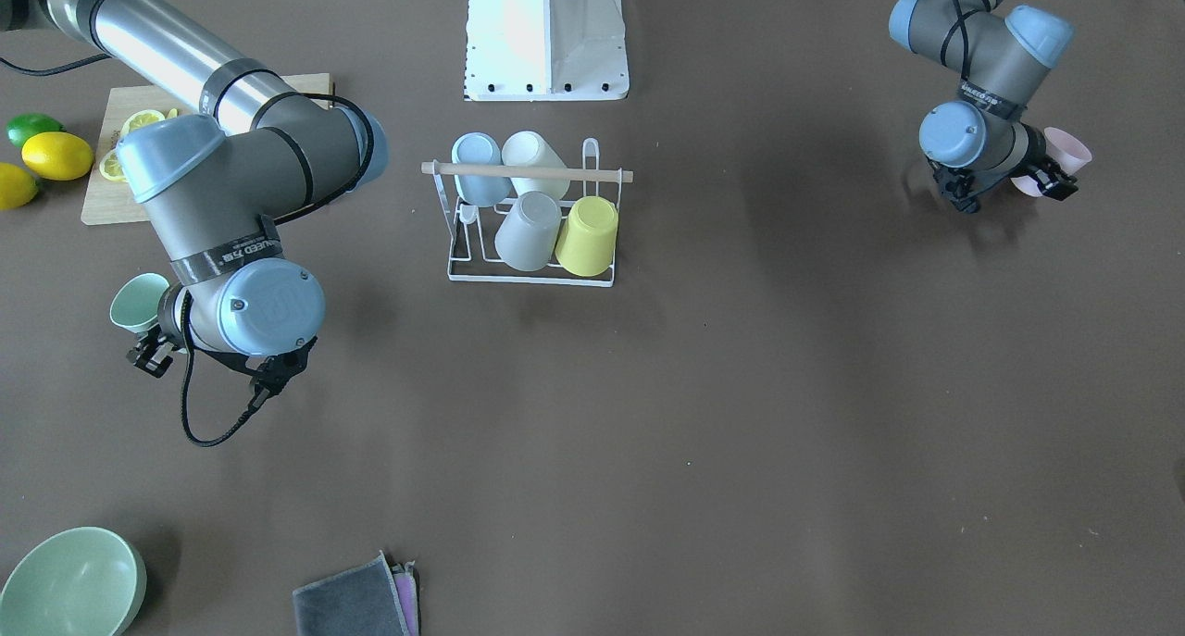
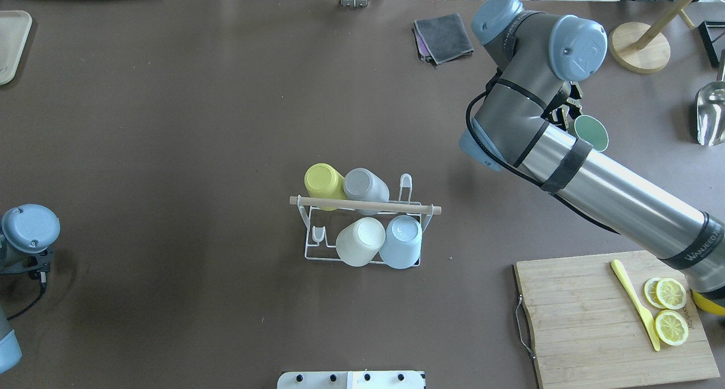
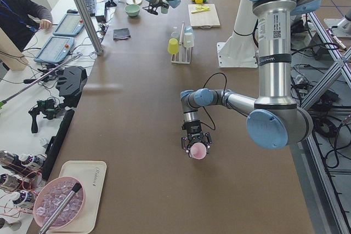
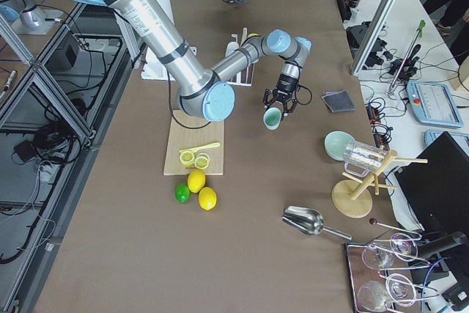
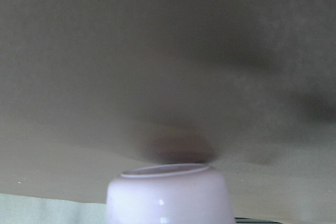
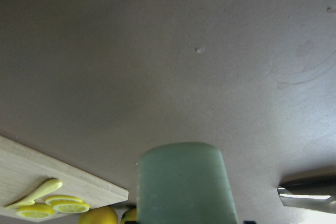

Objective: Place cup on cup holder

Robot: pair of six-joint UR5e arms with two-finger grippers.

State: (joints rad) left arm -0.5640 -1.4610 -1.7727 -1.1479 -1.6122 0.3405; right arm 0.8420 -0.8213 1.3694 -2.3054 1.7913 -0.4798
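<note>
Carry step in hand: a green cup (image 1: pixel 137 301) is gripped by the right gripper (image 1: pixel 151 349) at left of the front view; a pink cup (image 1: pixel 1065 157) stands between the left gripper's open fingers at upper right. Centre frame, the holder (image 1: pixel 530 216) bears four cups; two prongs are judged free. Next, each cup needs inverting over a free prong.

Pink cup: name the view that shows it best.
Exterior left: the pink cup stands whole between the left gripper's open fingers, on the table. Front-facing shows it partly behind the wrist; the left wrist view only its blurred lower part. Overhead leaves it out; exterior right shows it too small to tell.
</note>
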